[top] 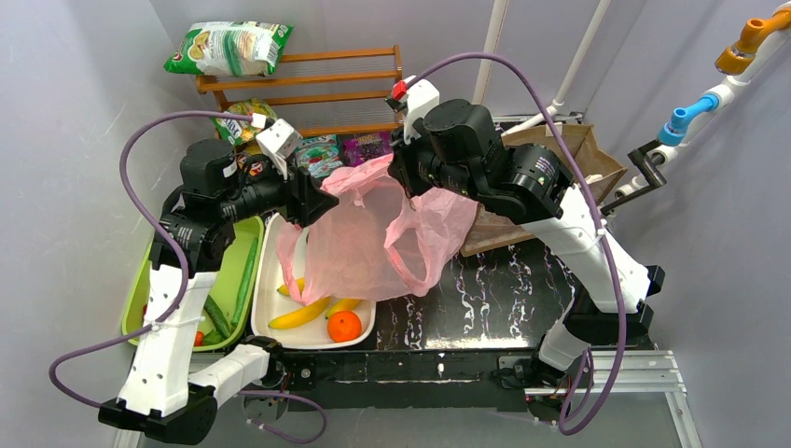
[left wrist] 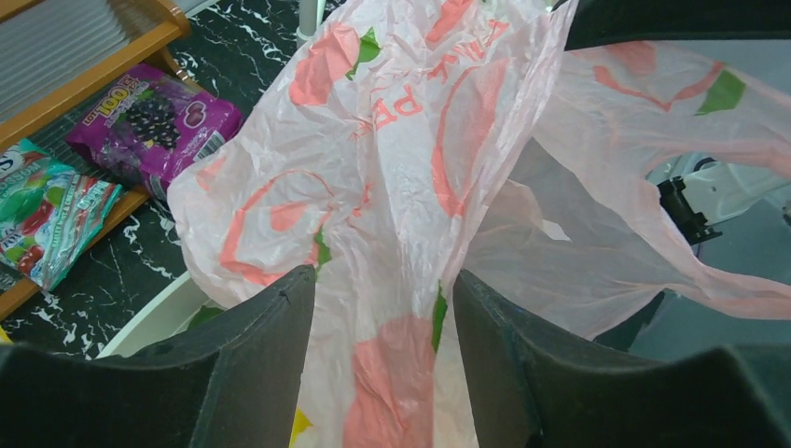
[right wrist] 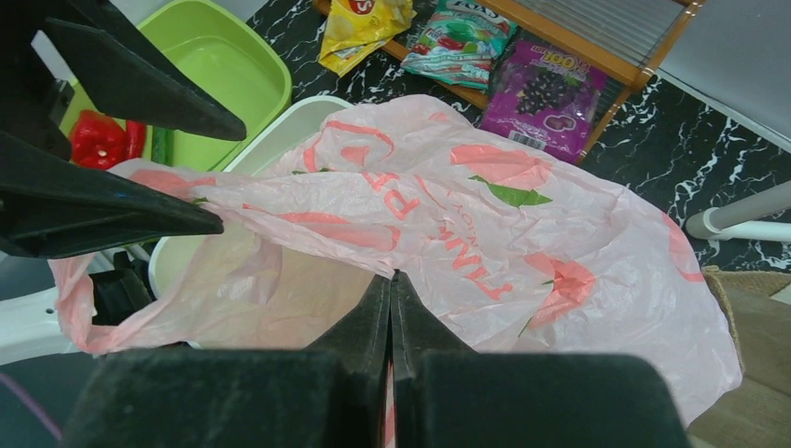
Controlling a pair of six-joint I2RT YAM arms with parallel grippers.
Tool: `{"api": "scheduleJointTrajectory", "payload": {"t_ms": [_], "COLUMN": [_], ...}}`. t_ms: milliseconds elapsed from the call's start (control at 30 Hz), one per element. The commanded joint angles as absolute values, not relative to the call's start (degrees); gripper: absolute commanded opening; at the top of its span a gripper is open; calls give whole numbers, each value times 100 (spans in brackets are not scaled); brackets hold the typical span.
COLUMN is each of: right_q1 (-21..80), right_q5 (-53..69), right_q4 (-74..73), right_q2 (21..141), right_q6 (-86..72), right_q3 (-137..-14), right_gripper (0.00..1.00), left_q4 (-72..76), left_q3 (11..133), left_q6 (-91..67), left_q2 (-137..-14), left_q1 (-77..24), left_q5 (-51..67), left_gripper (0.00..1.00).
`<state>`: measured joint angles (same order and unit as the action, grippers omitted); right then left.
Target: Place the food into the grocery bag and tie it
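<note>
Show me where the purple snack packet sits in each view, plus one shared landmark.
Top external: purple snack packet upper centre, just behind the grocery bag.
Left wrist: upper left, left of the bag.
Right wrist: top, right of centre, beyond the bag.
Shared landmark: the grocery bag, in all three.

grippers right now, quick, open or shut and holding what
left gripper: open around a fold of the pink bag, not pinched
right gripper: shut on the pink bag
</note>
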<state>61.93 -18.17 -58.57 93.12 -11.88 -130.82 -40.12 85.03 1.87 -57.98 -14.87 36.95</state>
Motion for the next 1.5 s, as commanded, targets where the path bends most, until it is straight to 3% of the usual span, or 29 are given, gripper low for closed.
{"api": "scheduleJointTrajectory", "payload": {"t_ms": [0,167,333,400,467,500,600,633,700,733,767,1167,1467], "right_q1": [6188,6188,6179,6179,6170,6166,6153,6160,6159,6160,6161,6481,7067], "right_q5": [-1445,-1079,-398,-219,-170,-172,-168,-140,-56,130,233,369,-1046], "right_q4": [-5586,-5383,-5091,-4868,-4681,-4647,-4725,-4780,-4908,-4977,-5068,-5234,-5354], "right_q2": [9203,9075,8818,8605,8403,8341,8288,8307,8367,8417,8481,9201,9718], "right_q6": [-1329,-1327,-1395,-1418,-1435,-1441,-1279,-1202,-991,-859,-769,-387,-405], "right_q3": [-13193,-13030,-12738,-12375,-11993,-11875,-11787,-11804,-11887,-11958,-12067,-12854,-13240], "right_gripper": [1,1,1,1,1,1,1,14,56,71,75,85,87], "left_q4": [-4069,-4085,-4085,-4106,-4122,-4122,-4097,-4100,-4117,-4136,-4166,-4258,-4334], "left_q3": [8405,8339,8166,8171,8217,8256,8431,8485,8606,8666,8717,8898,9093], "left_q6": [675,761,849,874,876,859,785,772,725,712,687,247,-536], "left_q2": [-5675,-5639,-5429,-5409,-5405,-5404,-5398,-5398,-5421,-5427,-5450,-5702,-6030], "left_q1": [-1568,-1575,-1589,-1584,-1588,-1581,-1584,-1582,-1589,-1588,-1583,-1586,-1638], "left_q5": [3553,3498,3358,3350,3302,3282,3333,3364,3480,3543,3619,3613,3013], "left_gripper": [55,40,46,34,5,0,0,0,0,0,0,0,0]}}
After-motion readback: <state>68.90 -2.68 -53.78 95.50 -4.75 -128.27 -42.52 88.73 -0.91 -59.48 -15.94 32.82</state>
